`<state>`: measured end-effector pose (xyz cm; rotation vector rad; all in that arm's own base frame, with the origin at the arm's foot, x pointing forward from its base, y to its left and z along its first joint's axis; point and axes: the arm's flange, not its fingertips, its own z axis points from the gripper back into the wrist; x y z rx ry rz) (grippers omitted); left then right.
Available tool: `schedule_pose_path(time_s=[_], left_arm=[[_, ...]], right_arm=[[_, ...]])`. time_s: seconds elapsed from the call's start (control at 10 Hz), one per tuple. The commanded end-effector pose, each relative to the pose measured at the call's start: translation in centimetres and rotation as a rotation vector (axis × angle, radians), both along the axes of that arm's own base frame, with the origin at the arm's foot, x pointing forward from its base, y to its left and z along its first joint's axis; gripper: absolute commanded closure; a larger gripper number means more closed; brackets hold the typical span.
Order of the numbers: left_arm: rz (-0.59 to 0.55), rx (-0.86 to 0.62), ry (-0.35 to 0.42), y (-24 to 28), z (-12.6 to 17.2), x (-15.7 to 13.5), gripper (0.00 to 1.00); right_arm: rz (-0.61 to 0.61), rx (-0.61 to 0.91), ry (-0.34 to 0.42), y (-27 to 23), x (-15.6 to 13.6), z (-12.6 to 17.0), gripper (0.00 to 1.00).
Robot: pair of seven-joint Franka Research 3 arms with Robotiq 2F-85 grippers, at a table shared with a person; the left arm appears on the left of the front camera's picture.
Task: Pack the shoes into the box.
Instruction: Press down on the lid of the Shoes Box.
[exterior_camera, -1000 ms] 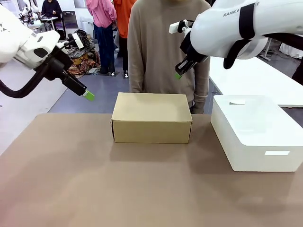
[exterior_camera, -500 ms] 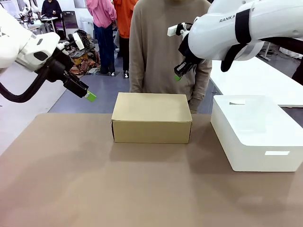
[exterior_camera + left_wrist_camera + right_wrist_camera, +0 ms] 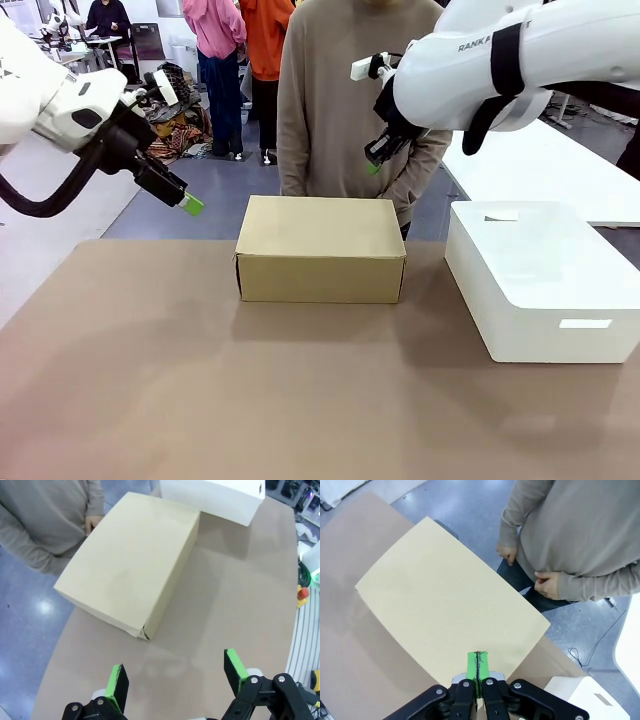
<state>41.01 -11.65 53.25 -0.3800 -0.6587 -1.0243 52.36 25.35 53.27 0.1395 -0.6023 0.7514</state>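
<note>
The tan cardboard box [image 3: 320, 248] stands with its lid down at the far middle of the table; it also lies in the left wrist view [image 3: 129, 560] and the right wrist view [image 3: 447, 600]. No shoes are in view on the table. My left gripper [image 3: 187, 205] hangs in the air to the left of the box and above the table's far edge, and its green pads [image 3: 234, 666] stand wide apart with nothing between them [image 3: 175, 677]. My right gripper [image 3: 373, 162] hovers above the box's far right corner, its pads pressed together and empty [image 3: 477, 667].
A larger white box [image 3: 545, 280] with rounded edges sits at the right of the table. A person [image 3: 360, 95] in a beige sweater stands just behind the tan box, hands held at the waist [image 3: 547, 582]. Brown table surface [image 3: 250, 400] stretches in front.
The right gripper has barely moved above the box's far right corner. The left gripper has barely shifted. The box has not moved.
</note>
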Motion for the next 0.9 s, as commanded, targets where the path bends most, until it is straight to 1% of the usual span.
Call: schedule_pose_path(time_s=[0.0,0.3,0.4,0.5,0.6,0.8], left_arm=[[0.071,-0.020,-0.025,0.7,0.0,-0.3,0.00],[0.157,-0.018,-0.072,0.9,0.1,-0.4,0.00],[0.142,-0.023,-0.059,0.9,0.1,-0.3,0.00],[0.110,-0.016,-0.061,1.2,0.7,0.2,0.00],[0.110,-0.016,-0.061,1.2,0.7,0.2,0.00],[0.110,-0.016,-0.061,1.2,0.7,0.2,0.00]], right_arm=[[-0.050,0.030,0.038,2.1,2.5,-0.1,1.00],[-0.078,0.058,0.074,4.0,4.8,-1.7,1.00],[-0.094,0.057,0.077,4.5,5.5,-2.4,1.00],[-0.114,0.052,0.089,4.9,6.5,-3.2,1.00],[-0.132,0.058,0.091,5.3,7.3,-4.0,1.00],[-0.155,0.038,0.126,6.4,8.9,-6.1,1.00]])
